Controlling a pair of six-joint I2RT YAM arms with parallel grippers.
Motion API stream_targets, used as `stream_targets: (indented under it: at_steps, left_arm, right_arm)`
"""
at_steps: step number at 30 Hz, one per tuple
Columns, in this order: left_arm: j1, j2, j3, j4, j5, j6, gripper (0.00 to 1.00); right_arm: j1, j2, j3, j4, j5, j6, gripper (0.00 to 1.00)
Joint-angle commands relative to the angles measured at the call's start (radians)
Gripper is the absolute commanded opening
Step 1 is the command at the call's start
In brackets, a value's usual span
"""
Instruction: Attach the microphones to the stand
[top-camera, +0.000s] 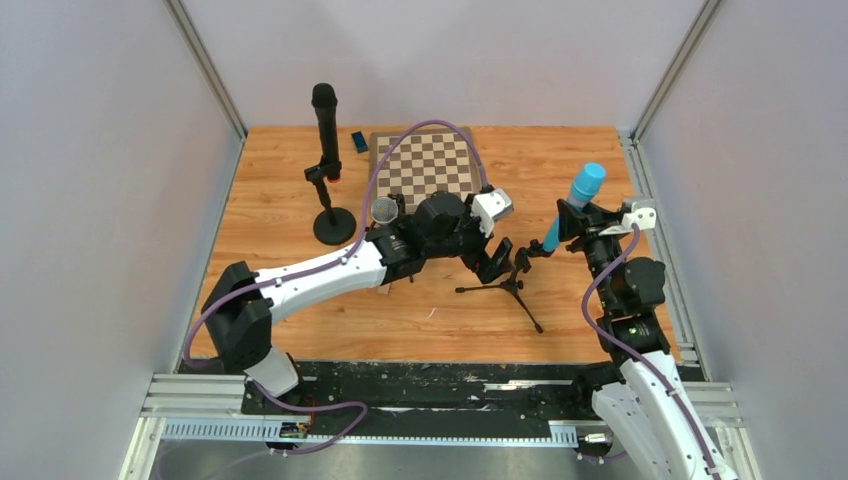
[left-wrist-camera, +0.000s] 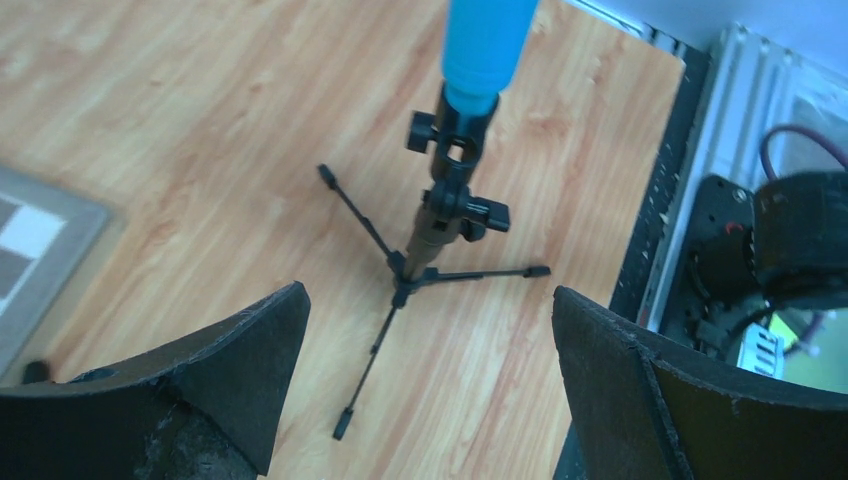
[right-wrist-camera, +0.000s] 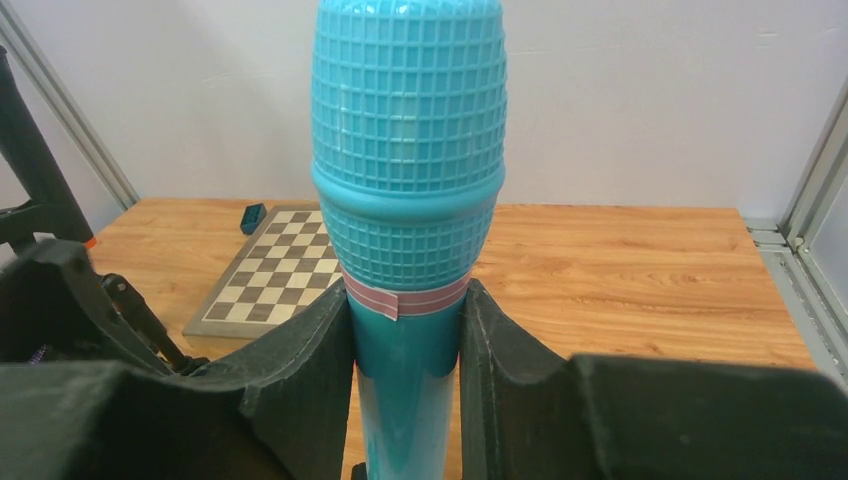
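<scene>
My right claw (right-wrist-camera: 405, 335) clamped on the light blue microphone (right-wrist-camera: 405, 150) (grille up), its tail at the clip of the tripod stand (left-wrist-camera: 430, 240), my left claw (left-wrist-camera: 430, 295) spread wide, facing that stand

Bright, even light; soft shadows; near foregrounds seemingly blurred.

Your worktop (top-camera: 540, 150) is orange-brown wood grain, boxed by plain pale walls (top-camera: 450, 60) on aluminium posts (top-camera: 205, 68); light even, source possibly overhead, out of view.
</scene>
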Motion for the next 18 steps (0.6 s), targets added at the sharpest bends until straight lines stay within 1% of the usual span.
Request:
stream_targets:
  at_steps: [1,4,7,11,13,15,18]
  left_arm:
    - [-0.001,0.057,0.043,0.071,0.198,0.058,1.00]
    - [-0.001,0.101,0.032,0.140,0.223,0.060,0.99]
    - [-0.001,0.132,0.005,0.254,0.229,0.049,0.98]
    - [-0.001,0.192,0.007,0.332,0.226,0.041,0.96]
    - [-0.001,0.222,0.017,0.363,0.227,0.032,0.93]
    - [-0.005,0.250,0.022,0.414,0.232,0.022,0.83]
    - [-0.017,0.278,0.023,0.471,0.194,0.030,0.79]
  right_arm:
    - [0.004,-0.007,-0.022,-0.065,-0.052,-0.035,0.00]
    - [0.005,-0.012,-0.028,-0.074,-0.056,-0.032,0.00]
    - [0.005,-0.022,-0.035,-0.080,-0.058,-0.031,0.00]
    - [0.004,-0.026,-0.044,-0.086,-0.065,-0.026,0.00]
    - [0.005,-0.026,-0.048,-0.088,-0.067,-0.021,0.00]
    - [0.004,-0.027,-0.052,-0.089,-0.065,-0.017,0.00]
    - [0.005,-0.029,-0.057,-0.089,-0.066,-0.013,0.00]
